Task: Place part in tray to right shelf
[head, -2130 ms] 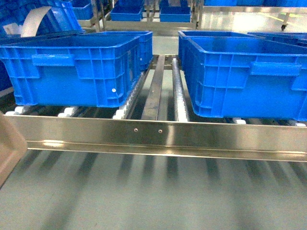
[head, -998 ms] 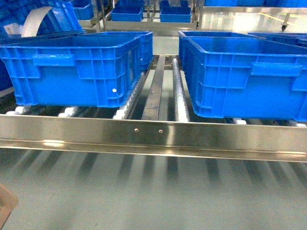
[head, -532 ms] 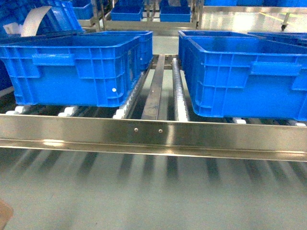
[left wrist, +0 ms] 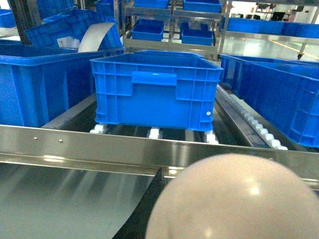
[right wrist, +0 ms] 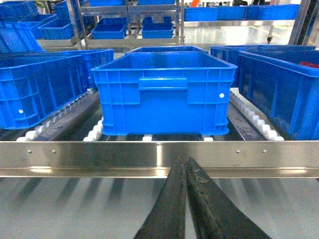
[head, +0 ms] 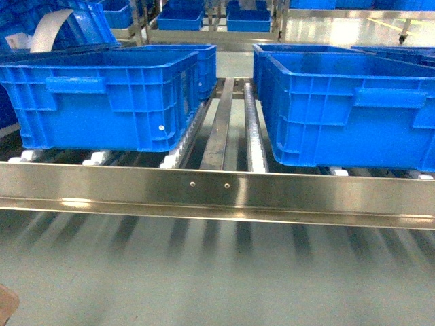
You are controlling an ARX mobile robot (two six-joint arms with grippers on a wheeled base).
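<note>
Right hand clenched, dark fingers pressed together, grasping nothing, hovering just before right shelf rail. Left hand outside head view; nearly closed on a beige object. Tray corner barely visible bottom-left in head view. Part unseen.

i see a smooth grey-green table top in the foreground, carrying soft striped reflections. further back, metal-framed racks hold more blue bins. the far floor is glossy and brightly lit, with a yellow line at upper right.
</note>
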